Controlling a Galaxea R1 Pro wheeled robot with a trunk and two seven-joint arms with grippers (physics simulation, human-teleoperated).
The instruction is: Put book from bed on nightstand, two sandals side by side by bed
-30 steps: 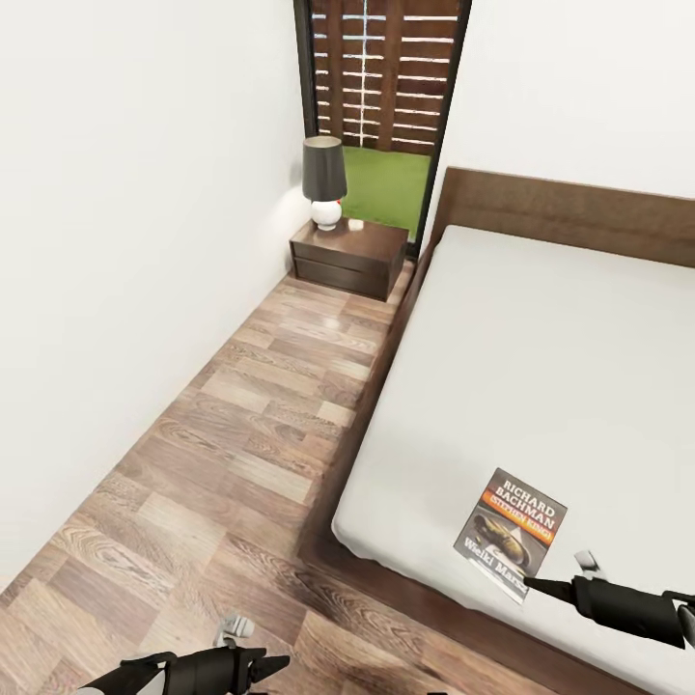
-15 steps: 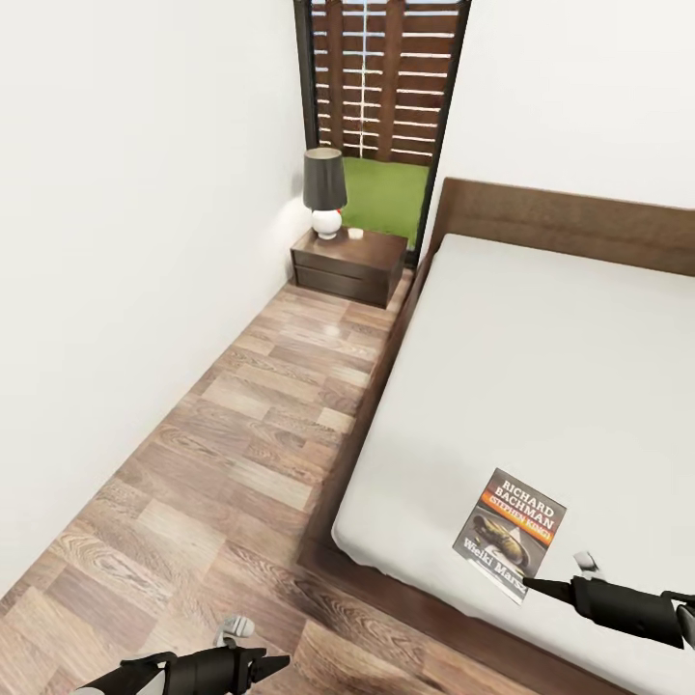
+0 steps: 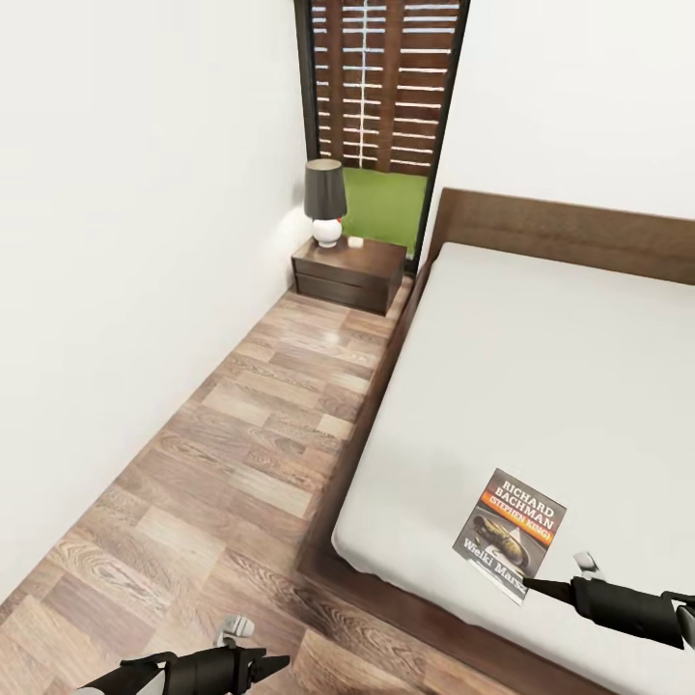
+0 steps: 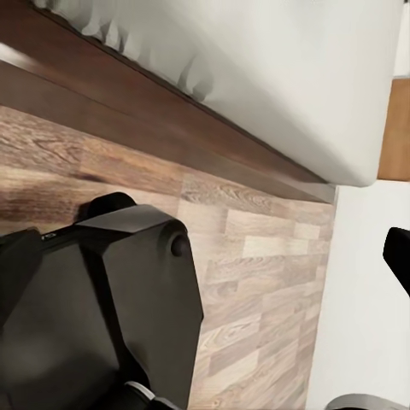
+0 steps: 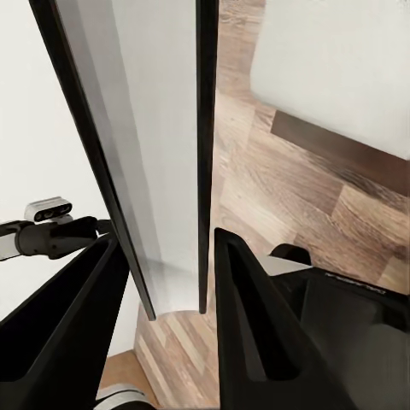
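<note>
Apparently gripped already, the book (image 3: 511,534) is held up off the bed, its edge pinched in the right gripper (image 3: 529,584) jaws, next needing to be carried to the nightstand (image 3: 347,273) by the headboard

Head camera tilting, view shifting so the nightstand (image 3: 347,272) and lamp (image 3: 325,201) sit lower in the picture than a second ago, more of the slatted window (image 3: 383,87) showing, headboard (image 3: 569,230) lower too, nothing itself moving.
</note>
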